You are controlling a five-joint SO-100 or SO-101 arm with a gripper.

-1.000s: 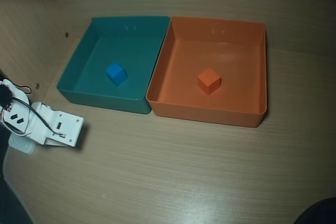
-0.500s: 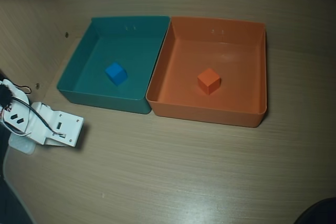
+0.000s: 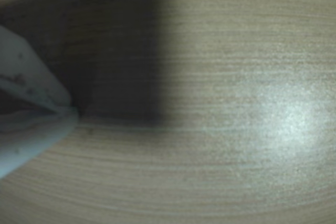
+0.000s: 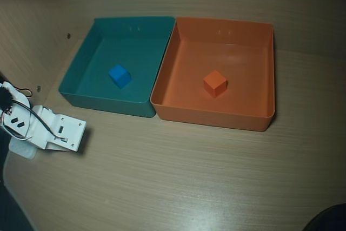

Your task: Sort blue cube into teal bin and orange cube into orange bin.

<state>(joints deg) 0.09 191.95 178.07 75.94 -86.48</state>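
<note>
Blue cube (image 4: pixel 119 76): inside teal bin (image 4: pixel 78 71), well away from claw (image 3: pixel 72 110). Orange cube (image 4: pixel 215 83): inside orange bin (image 4: pixel 213 116), farther off. Claw: tips together, empty, over bare table (image 4: pixel 178 177). Sorting looks complete; best parked clear.

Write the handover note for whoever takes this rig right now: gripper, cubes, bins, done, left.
Gripper: shut, empty, over bare table in the wrist view; arm parked at the left edge of the overhead view, clear of both bins.
Blue cube: on the floor of the teal bin.
Orange cube: on the floor of the orange bin.
Bins sit side by side, walls touching.
Done: both cubes sorted.
Left: nothing apparent.
</note>
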